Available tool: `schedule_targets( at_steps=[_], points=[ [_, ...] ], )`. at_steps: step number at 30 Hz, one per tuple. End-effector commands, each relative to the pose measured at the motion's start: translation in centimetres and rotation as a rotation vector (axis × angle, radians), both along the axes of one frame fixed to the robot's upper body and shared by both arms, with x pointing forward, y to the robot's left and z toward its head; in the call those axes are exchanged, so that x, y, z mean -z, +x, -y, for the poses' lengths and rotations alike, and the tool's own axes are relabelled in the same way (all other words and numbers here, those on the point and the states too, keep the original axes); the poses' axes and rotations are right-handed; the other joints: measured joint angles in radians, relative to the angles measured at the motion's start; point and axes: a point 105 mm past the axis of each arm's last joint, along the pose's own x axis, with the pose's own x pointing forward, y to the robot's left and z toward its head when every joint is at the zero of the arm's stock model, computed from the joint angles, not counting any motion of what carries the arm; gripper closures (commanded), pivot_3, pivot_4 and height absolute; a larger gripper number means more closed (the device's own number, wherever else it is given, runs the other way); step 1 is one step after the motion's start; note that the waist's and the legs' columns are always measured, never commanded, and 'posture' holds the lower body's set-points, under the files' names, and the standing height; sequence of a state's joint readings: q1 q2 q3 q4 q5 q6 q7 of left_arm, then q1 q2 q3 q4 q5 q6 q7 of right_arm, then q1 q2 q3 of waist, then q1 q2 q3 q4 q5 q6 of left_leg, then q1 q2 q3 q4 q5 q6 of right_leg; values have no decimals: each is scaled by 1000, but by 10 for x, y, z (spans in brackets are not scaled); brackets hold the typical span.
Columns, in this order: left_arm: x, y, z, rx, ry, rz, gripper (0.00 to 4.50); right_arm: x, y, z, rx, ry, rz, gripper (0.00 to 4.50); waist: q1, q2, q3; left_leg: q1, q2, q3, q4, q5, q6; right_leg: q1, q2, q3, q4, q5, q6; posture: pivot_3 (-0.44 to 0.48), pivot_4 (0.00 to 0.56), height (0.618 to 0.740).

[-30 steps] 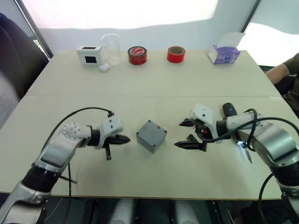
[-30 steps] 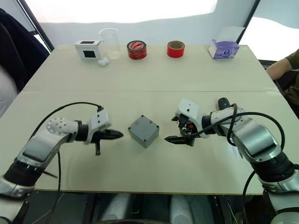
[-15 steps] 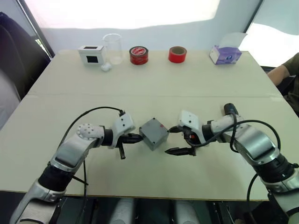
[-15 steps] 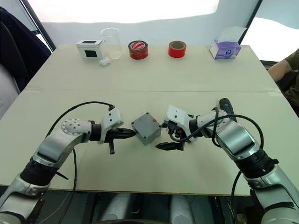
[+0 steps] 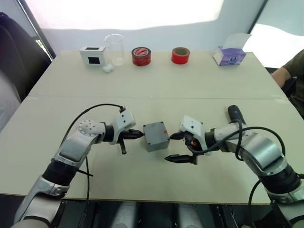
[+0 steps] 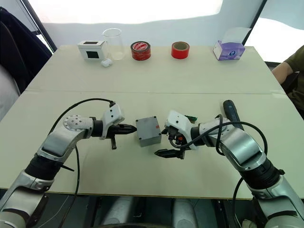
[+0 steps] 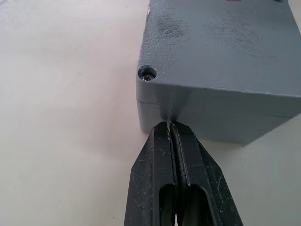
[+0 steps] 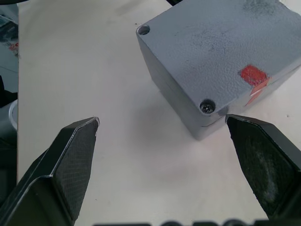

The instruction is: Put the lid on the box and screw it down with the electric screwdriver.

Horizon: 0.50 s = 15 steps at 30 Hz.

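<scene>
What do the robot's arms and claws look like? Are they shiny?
Both arms are silvery grey metal with rounded shells, a bit shiny. Near each wrist sits a white blocky part, and the left arm has a round disc dotted with small holes. Thin black cables loop over both arms. The left claw and the right claw each have two black pointed fingers, whose inner pads look finely textured.

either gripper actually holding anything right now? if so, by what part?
Nothing is held. The left gripper is shut, its tips at the side wall of the box. The right gripper is open beside the box.
</scene>
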State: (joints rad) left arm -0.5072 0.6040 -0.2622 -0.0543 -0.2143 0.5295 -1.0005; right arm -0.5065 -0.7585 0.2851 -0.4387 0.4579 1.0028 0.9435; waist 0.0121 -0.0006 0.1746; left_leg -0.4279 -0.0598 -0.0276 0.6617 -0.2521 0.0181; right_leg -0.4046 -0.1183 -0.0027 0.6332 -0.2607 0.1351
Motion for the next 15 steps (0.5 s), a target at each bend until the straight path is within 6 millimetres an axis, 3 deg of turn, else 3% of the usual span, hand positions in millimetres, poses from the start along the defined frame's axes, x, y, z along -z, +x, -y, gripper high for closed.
schedule_targets(
  at_steps=[1,12,15],
  points=[
    [-11,2,8,34,-13,53,4500,-12,-4,-7,-34,27,42,46,1,0,0,0,0,0,0,0,0,0,0,0,0,0,0,0,150,740],
    [-15,6,13,44,-7,71,4500,-12,1,-3,-3,8,66,46,0,0,0,0,0,0,0,0,0,0,0,0,0,0,0,0,150,740],
    [-24,2,0,25,8,81,4500,-29,15,20,105,21,127,46,0,0,0,0,0,0,0,0,0,0,0,0,0,0,0,0,150,740]
  ],
)
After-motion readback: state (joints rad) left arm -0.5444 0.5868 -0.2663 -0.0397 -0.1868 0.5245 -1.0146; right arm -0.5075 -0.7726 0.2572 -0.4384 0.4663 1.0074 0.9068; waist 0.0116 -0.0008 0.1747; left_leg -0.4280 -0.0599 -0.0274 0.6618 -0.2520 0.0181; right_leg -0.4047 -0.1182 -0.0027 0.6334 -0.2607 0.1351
